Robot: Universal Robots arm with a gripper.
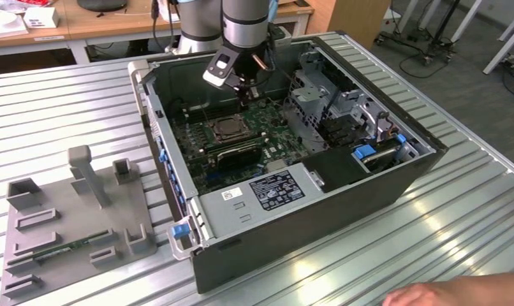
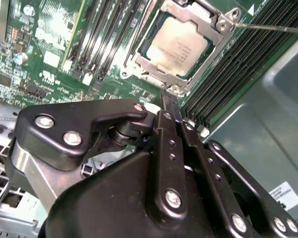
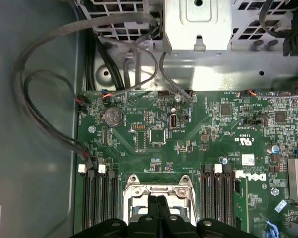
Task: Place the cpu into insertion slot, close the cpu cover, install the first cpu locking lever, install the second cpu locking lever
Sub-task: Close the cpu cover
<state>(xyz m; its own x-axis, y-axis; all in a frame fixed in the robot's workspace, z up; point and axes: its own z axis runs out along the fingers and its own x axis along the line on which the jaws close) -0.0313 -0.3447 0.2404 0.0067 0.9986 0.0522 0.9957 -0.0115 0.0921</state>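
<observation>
Gripper (image 2: 170,101), fingers together, hangs beside the silver-tan cpu (image 2: 176,47) framed by the cpu cover (image 2: 210,21).

Cpu (image 2: 181,47) in insertion slot (image 2: 151,79)

You are working in a robotics lab or test workshop. The open computer case (image 1: 325,223) lies on its side on a ribbed metal bench (image 1: 61,108), and the first wrist view shows its green motherboard (image 3: 188,144) laid bare. On the far side of the case stand wooden desks (image 1: 112,25) with oddments on them. Off to the exterior view's right of it are wheeled stand bases (image 1: 423,51) on a grey floor. Beside the case, on the exterior view's left, sits a grey fixture plate (image 1: 78,223) with upright holders (one cradles a green strip of board). A robot arm (image 1: 244,22) reaches down into the case. A person's hand (image 1: 427,296) shows over the bench on the case's near side.
</observation>
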